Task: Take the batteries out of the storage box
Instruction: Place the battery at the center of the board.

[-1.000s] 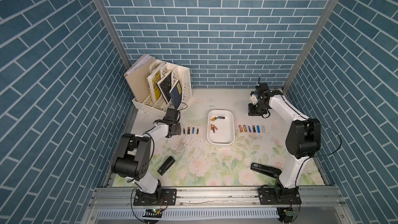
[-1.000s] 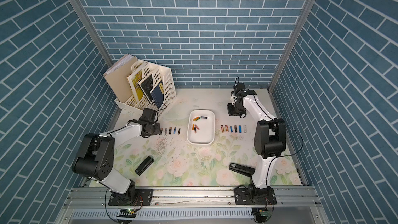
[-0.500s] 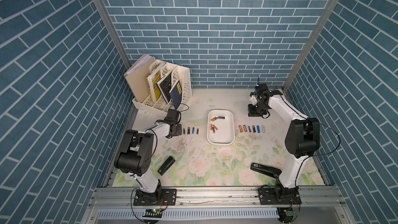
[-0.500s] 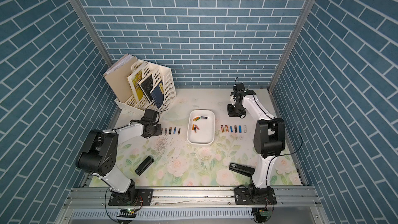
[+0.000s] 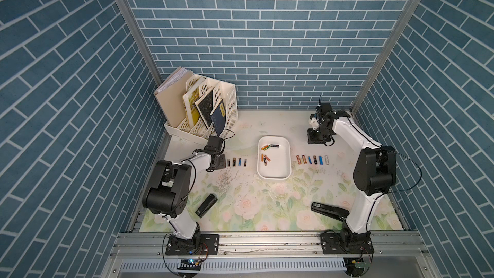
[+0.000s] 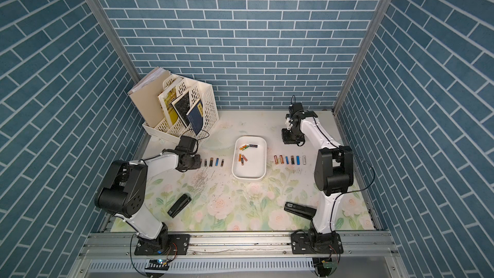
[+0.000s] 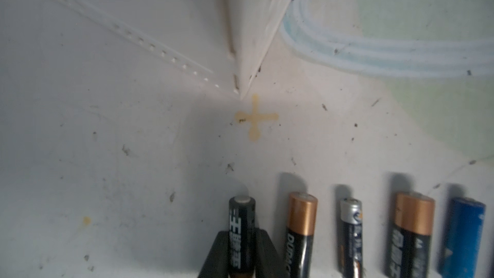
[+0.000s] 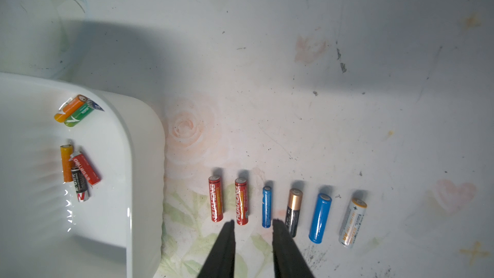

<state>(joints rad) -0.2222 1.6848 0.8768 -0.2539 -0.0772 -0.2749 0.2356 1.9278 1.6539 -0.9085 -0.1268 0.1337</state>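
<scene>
The storage box (image 5: 274,180) is a shallow white tray mid-table, also seen in the right wrist view (image 8: 144,156). Several batteries lie in it: an orange and green pair (image 8: 74,110) and a small cluster (image 8: 78,172). More batteries lie in rows on the mat, left (image 5: 237,162) and right (image 5: 311,159) of the tray. My left gripper (image 7: 242,252) is low at the left row's outer end, opening around a black battery (image 7: 241,225) that lies beside the others. My right gripper (image 8: 252,223) hangs open and empty above the right row, behind it in a top view (image 5: 315,140).
A cream perforated file rack (image 5: 203,110) with books stands at the back left, its corner close to my left gripper (image 7: 246,76). Two black staplers lie near the front (image 5: 205,205) (image 5: 330,209). Loose staples (image 5: 226,180) are scattered left of the tray.
The left arm's elbow has shifted slightly while its gripper stays at the left end of the row. The right arm has not moved.
</scene>
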